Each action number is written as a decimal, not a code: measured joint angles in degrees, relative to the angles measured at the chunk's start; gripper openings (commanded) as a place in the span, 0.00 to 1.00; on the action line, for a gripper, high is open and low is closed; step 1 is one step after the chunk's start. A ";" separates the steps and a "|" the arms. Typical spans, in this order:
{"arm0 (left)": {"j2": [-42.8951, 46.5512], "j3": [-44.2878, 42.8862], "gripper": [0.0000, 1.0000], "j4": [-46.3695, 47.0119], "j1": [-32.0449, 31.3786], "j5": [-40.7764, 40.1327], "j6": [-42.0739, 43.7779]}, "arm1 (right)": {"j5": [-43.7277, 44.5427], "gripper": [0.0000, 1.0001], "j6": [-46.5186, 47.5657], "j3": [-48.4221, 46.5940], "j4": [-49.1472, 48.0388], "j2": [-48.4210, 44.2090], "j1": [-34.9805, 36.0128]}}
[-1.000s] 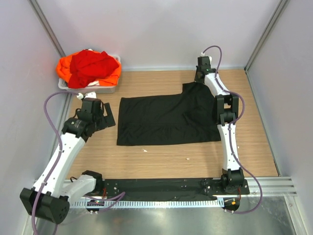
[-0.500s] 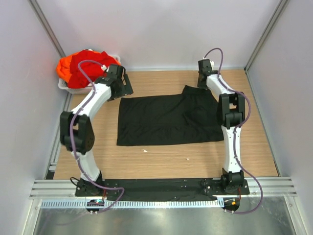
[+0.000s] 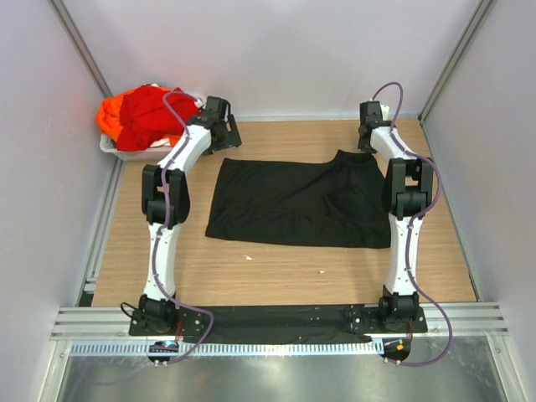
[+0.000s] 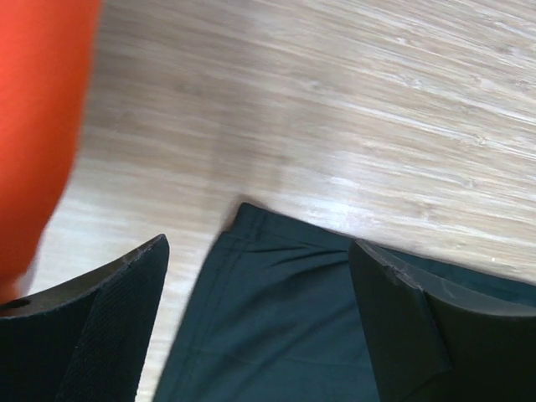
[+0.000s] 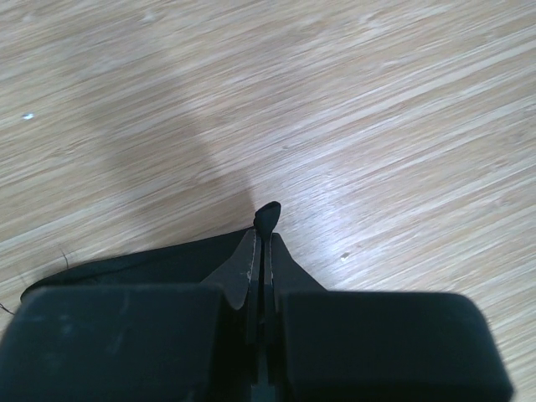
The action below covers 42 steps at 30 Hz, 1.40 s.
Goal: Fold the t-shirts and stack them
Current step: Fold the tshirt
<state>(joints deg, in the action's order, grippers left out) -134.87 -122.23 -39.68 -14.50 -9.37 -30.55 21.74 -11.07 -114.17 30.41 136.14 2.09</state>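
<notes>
Pinching far right corner of black shirt [image 3: 293, 201] with right fingers [image 5: 289, 272] — far left corner just under spread left fingers [image 4: 92, 335].

1 spread t-shirt [image 3: 293, 203] lies mid-frame on the table [image 3: 276, 268]. In the upper left, 2 heaped t-shirts [image 3: 146, 113] sit in a tub [image 3: 126, 153]. The left gripper [image 3: 226, 142] is over the spread t-shirt's upper-left corner, and the right gripper [image 3: 365, 147] is on its upper-right corner.

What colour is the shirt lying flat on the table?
The t-shirt is black, clearest from the top camera.
</notes>
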 measured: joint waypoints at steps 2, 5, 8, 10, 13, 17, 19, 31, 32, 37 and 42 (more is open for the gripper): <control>-1.62 -1.60 0.82 0.04 0.00 0.57 0.81 | -0.07 0.01 0.22 0.02 -0.02 0.00 -0.37; -4.83 -4.90 0.74 0.22 0.02 1.20 1.64 | -0.24 0.01 0.44 0.09 -0.02 0.00 -0.61; -6.69 -5.42 0.69 0.26 0.04 2.08 2.60 | -0.37 0.01 0.46 0.09 -0.07 0.00 -0.59; -7.48 -5.40 0.65 0.39 0.04 2.43 2.97 | -0.46 0.01 0.46 0.09 -0.09 0.02 -0.59; -7.80 -4.90 0.55 0.92 0.02 3.06 3.30 | -0.68 0.01 0.46 0.09 -0.11 0.02 -0.59; -7.43 -1.68 0.49 4.55 0.04 3.63 3.82 | -0.87 0.01 0.46 0.09 -0.11 0.11 -0.57; -6.51 0.63 0.47 6.97 0.07 4.22 3.85 | -0.90 0.01 0.46 0.09 -0.11 0.20 -0.57; -6.05 2.73 0.00 10.34 0.44 5.92 3.89 | -1.62 0.01 0.39 -0.37 0.66 0.26 -0.57; -6.05 2.78 0.00 10.36 0.42 5.95 3.96 | -1.79 0.01 0.35 -0.63 0.96 0.26 -0.55; -4.94 4.37 0.00 10.32 0.42 6.05 4.04 | -2.64 0.01 -0.22 -1.60 1.44 0.24 -0.55; -2.54 7.85 0.00 9.77 0.39 6.10 4.04 | -3.93 0.01 -1.11 -1.60 2.21 0.02 -0.55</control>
<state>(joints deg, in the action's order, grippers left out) -137.40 -114.39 -29.91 -14.11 -3.27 -26.50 17.80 -12.19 -115.77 32.62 136.16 1.54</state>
